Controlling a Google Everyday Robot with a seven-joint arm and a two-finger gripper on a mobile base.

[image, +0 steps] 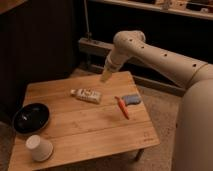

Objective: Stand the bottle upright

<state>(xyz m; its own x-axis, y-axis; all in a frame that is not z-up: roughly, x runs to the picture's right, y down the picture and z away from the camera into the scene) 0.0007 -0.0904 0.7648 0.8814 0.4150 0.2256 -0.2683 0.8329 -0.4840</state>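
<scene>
The bottle (86, 95) is lying on its side toward the back of the smooth wooden worktop (100, 132), looking light, thin-walled and probably slippery, so gripping gently across its rounded middle is seeming wisest, while the pincer (105, 76) is hovering just behind it, spread or pressed together I cannot tell.

Low table (92, 127) of pale wooden planks, square-cornered, set on a speckled grey-beige floor (161, 107) that looks like carpet or fine terrazzo, cannot tell which. Left and behind: dark panelling (40, 45), nearly black in the dim warm light; along its foot at the back runs a pale ledge (94, 46), with a thin upright pole (86, 20) rising from it and a lighter shelf (165, 9) crossing the top right. Gripper (105, 76) hangs over the table's far edge.
</scene>
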